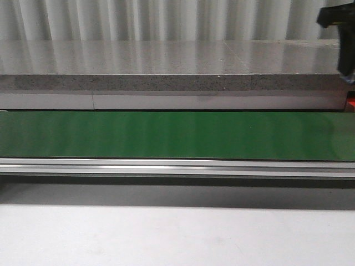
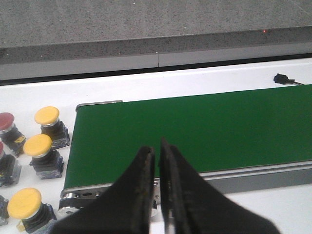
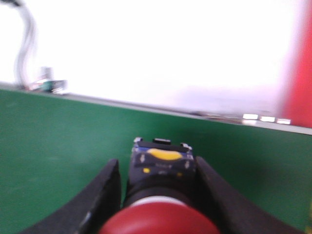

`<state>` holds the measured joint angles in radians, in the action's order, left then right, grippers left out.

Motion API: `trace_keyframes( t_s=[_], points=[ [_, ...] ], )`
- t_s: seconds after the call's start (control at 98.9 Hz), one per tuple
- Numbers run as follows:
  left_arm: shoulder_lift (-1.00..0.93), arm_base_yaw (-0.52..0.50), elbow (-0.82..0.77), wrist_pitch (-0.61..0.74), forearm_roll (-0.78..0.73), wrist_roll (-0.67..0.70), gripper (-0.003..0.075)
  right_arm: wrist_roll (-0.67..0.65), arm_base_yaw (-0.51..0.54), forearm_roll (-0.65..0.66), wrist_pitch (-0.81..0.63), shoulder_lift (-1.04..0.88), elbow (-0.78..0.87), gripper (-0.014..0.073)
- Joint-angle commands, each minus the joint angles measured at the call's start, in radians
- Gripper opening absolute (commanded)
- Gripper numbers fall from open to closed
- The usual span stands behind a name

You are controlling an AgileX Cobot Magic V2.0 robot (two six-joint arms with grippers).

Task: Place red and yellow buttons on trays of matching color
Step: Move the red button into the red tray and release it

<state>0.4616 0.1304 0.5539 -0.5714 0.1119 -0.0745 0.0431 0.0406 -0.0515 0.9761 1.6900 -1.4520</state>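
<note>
Red-capped push button (image 3: 161,204) sits clamped in the right gripper (image 3: 158,195) jaws above the green conveyor belt (image 3: 58,156), presumably for carrying to the red tray (image 3: 298,73) beside it, while the left gripper (image 2: 157,195) jaws hang closed and empty over that belt.

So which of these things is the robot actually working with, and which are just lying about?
Part of the job:
- red button between the right arm's jaws
- yellow buttons
- another red button

Just there:
- green belt
- small black connector
- grey stone ledge
</note>
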Motion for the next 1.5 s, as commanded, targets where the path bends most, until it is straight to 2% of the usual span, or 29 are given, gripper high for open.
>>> trace_keyframes(
  t_s=[0.0, 0.182, 0.394, 0.637, 0.9, 1.213, 1.314, 1.415, 1.486],
  points=[
    [0.004, 0.003, 0.027, 0.08, 0.013, 0.002, -0.0006, 0.062, 0.085, 0.013, 0.011, -0.041, -0.069, 0.0183],
    [0.004, 0.003, 0.027, 0.08, 0.013, 0.002, -0.0006, 0.097, 0.234, 0.013, 0.022, 0.032, -0.167, 0.0183],
    [0.004, 0.003, 0.027, 0.08, 0.013, 0.002, -0.0006, 0.119, 0.329, 0.013, 0.037, 0.173, -0.266, 0.0183],
    [0.004, 0.003, 0.027, 0.08, 0.013, 0.002, -0.0006, 0.229, 0.361, 0.013, 0.087, 0.329, -0.399, 0.0183],
    [0.004, 0.003, 0.027, 0.08, 0.013, 0.002, -0.0006, 0.319, 0.361, 0.013, 0.078, 0.46, -0.489, 0.0183],
    [0.004, 0.003, 0.027, 0.08, 0.013, 0.002, -0.0006, 0.323, 0.361, 0.013, 0.031, 0.519, -0.5, 0.019],
    [0.004, 0.003, 0.027, 0.08, 0.013, 0.002, -0.0006, 0.323, 0.361, 0.013, 0.04, 0.523, -0.5, 0.0273],
    [0.004, 0.003, 0.027, 0.08, 0.013, 0.002, -0.0006, 0.323, 0.361, 0.013, 0.029, 0.523, -0.5, 0.0447],
    [0.004, 0.003, 0.027, 0.08, 0.013, 0.002, -0.0006, 0.323, 0.361, 0.012, 0.024, 0.523, -0.5, 0.053]
  ],
)
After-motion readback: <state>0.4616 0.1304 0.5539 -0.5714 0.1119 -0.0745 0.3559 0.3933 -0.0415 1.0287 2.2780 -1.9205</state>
